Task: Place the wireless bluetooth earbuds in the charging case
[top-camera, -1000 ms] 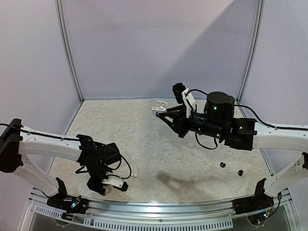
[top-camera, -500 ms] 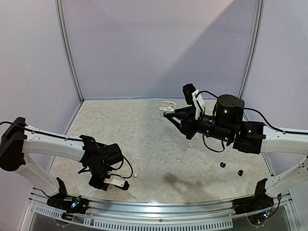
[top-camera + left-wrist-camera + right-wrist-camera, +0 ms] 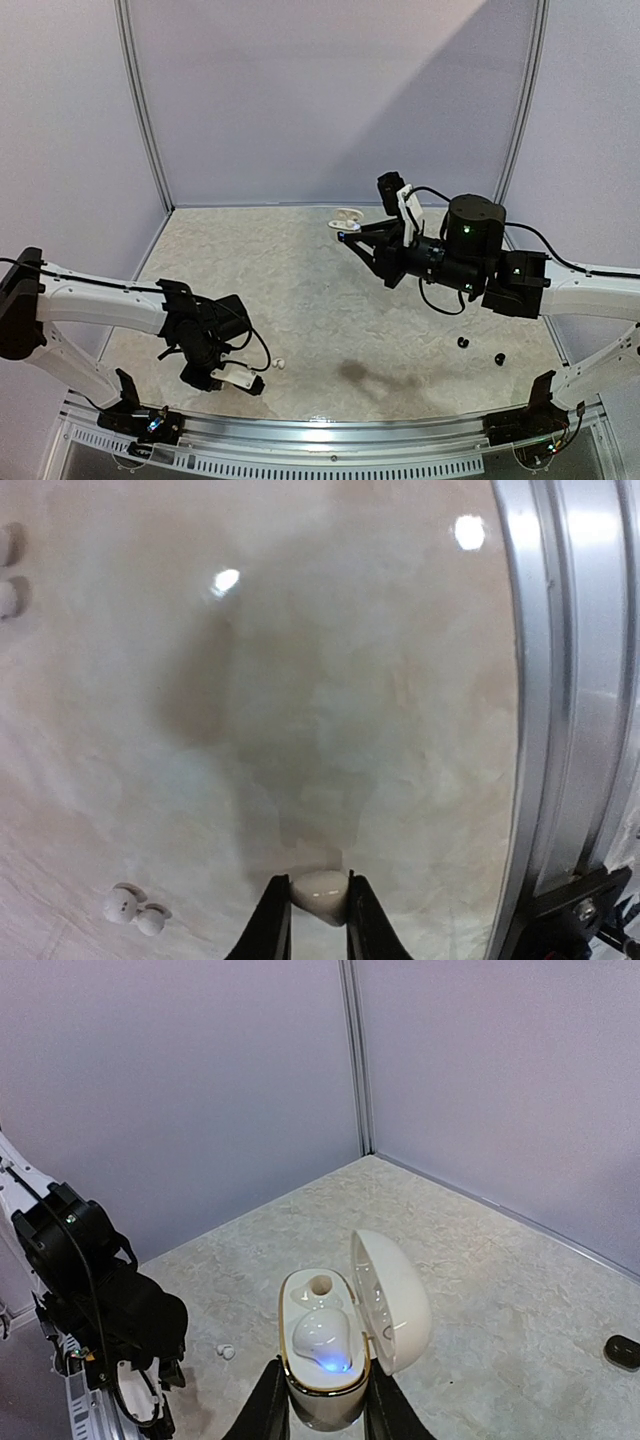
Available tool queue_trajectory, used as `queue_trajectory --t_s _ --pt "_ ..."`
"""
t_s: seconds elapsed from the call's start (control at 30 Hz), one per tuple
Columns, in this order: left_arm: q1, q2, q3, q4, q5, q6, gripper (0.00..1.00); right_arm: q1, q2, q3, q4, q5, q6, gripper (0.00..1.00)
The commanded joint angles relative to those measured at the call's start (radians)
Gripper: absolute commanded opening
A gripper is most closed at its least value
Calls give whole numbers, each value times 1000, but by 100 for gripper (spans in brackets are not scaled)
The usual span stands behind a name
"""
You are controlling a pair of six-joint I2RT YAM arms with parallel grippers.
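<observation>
My left gripper (image 3: 320, 905) is shut on a small white earbud (image 3: 320, 893) just above the table near the front rail; it also shows in the top view (image 3: 250, 384). My right gripper (image 3: 322, 1400) is shut on the base of an open white charging case (image 3: 322, 1385), held in the air over the back of the table (image 3: 345, 222). The lid (image 3: 395, 1295) hangs open to the right. One white earbud (image 3: 322, 1338) sits in the case with a blue light; the other socket (image 3: 320, 1284) is empty.
Two loose white earbuds (image 3: 135, 912) lie left of my left gripper, and two more white pieces (image 3: 6, 575) at the far left edge. Two black earbuds (image 3: 462, 342) (image 3: 498, 358) lie at the right front. A dark object (image 3: 622, 1350) lies at the right wrist view's edge. The metal front rail (image 3: 570, 680) is close.
My right gripper carried the open case to the right and a little back, then held still. My left gripper shifted slightly near the front rail.
</observation>
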Motion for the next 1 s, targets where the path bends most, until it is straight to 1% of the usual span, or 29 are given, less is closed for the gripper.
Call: queue_trajectory --t_s 0.0,0.1,0.17,0.23,0.3,0.37,0.43,0.5,0.57,0.7,0.77,0.83,0.97 --pt "40 -66 99 -7 131 -39 3 -1 11 1 36 -7 -7 0" --pt "79 -70 170 2 280 -79 3 -40 9 -12 51 -53 10 0" --pt "113 -33 231 13 368 -121 3 -78 14 -6 40 -79 30 0" --pt "158 33 302 46 417 -205 3 -112 30 25 -7 -85 37 0" --pt "216 100 390 96 460 -309 2 -147 53 62 -46 -134 38 0" --pt "269 174 464 127 507 -380 3 -184 83 83 -61 -162 39 0" --pt "312 263 542 142 516 -449 2 -229 109 95 -62 -189 59 0" --pt "342 386 631 110 510 -519 1 -271 134 122 -66 -226 94 0" --pt "353 478 711 87 468 -578 0 -295 165 159 -94 -228 99 0" --pt "363 549 738 147 307 -724 1 -309 229 272 -215 -241 72 0" --pt "369 592 761 132 228 -792 1 -308 256 320 -278 -252 41 0" --pt "368 643 805 85 172 -845 1 -309 261 334 -310 -256 21 0" --pt "365 709 853 32 76 -913 1 -309 230 308 -311 -267 -10 0"
